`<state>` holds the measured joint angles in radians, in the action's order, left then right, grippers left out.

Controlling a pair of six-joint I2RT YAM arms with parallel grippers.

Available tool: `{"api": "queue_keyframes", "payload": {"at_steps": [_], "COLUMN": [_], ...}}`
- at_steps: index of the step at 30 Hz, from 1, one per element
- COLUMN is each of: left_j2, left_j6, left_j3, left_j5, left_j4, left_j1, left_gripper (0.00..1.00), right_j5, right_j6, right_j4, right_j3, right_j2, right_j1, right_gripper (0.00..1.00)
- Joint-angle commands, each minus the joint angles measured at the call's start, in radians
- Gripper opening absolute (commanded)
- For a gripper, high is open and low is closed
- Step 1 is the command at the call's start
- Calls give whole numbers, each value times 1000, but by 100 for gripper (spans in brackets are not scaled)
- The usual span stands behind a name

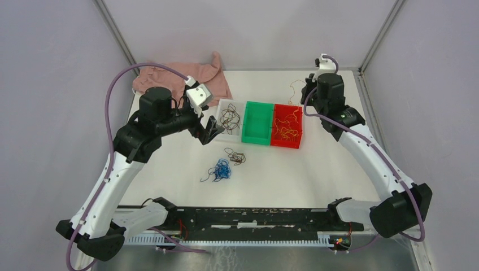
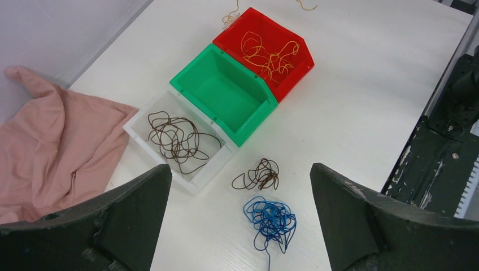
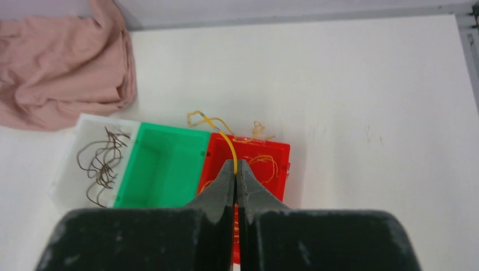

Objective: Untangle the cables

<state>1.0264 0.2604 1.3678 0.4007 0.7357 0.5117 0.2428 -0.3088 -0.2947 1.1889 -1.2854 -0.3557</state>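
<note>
Right fingers (image 3: 223, 186) clamped on a yellow cable (image 3: 217, 127) at the red bin's (image 3: 279, 149) far edge. Left fingers (image 2: 135, 197) spread wide, empty, above blue bunch (image 2: 271, 217) and brown bunch (image 2: 260, 175) on near worktop (image 2: 350, 84). Untangling step; next, likely: lift away from red.

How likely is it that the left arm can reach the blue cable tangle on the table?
Probably yes: the left gripper hangs open over the table, the blue cables lie uncovered near it, with only a small brown bunch beside them.

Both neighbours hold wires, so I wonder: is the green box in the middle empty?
Empty: the green box shows only its bare green floor in both wrist views and from above.
</note>
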Motion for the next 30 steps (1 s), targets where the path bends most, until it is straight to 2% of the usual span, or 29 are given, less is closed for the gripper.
{"api": "queue_keyframes", "payload": {"at_steps": [1,7,16,23,27,30], "left_j2": [-14,-21,-28,-37,-33,-32], "left_j6": [0,1,14,22,19,20], "left_j3": [6,-2,-6,-10,-12,-13], "left_j5": [-6,-6,-9,-20,-18,-12], "left_j4": [-22,-29,-32,-32,-36,-39], "left_j1": [-7,-7,-7,-9,-8,-8], "left_gripper": [99,99,99,99,99,99], "right_j5": [-25,-25,-61,-75,-90,-93], "right_j6": [-11,-21,-1,-9,-6,-8], "right_j4": [57,62,256,287,309,253], "right_j3": [63,24,69,140,127,138], "right_j2": [50,46,25,36,73,67], "right_j1": [7,13,42,62,68,69], "right_gripper": [0,0,0,0,0,0]}}
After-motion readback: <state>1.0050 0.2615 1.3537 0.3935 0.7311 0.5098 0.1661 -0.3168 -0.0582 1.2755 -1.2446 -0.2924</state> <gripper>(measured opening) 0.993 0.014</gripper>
